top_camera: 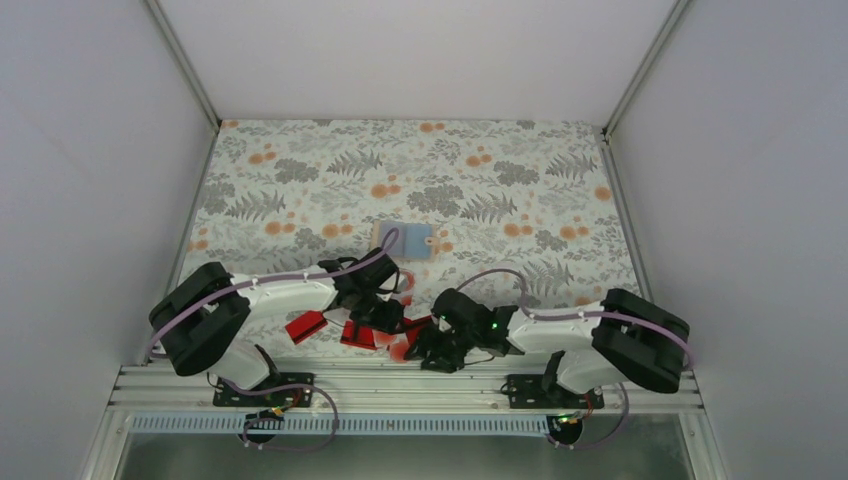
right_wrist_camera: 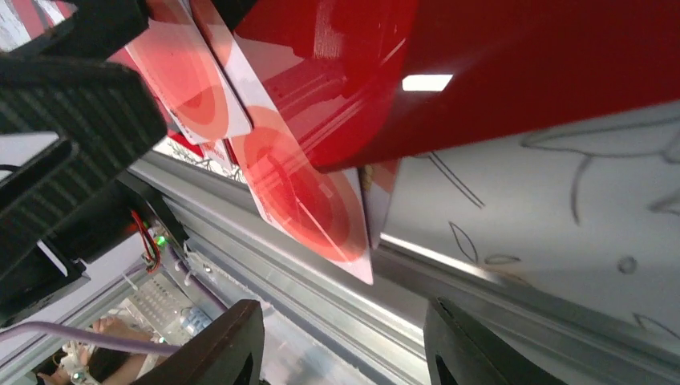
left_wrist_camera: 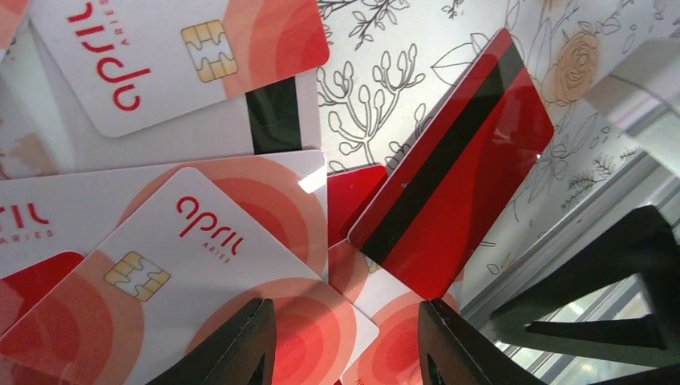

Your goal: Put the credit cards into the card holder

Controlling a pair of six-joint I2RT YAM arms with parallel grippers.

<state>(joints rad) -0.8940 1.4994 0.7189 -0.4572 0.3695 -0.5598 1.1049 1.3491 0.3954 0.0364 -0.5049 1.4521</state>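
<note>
Several credit cards lie in a loose pile at the near table edge, some red with a black stripe, others white with red dots. The card holder lies open on the cloth beyond the pile, tan and blue-grey. My left gripper is open and empty, low over the pile, its jaws either side of a white card's corner. My right gripper is open and empty at the pile's near right end, over the metal rail, with a white dotted card and a red card just ahead.
The floral cloth covers the table. A metal rail runs along the near edge under the arm bases. White walls enclose the left, right and back. The two grippers are close together.
</note>
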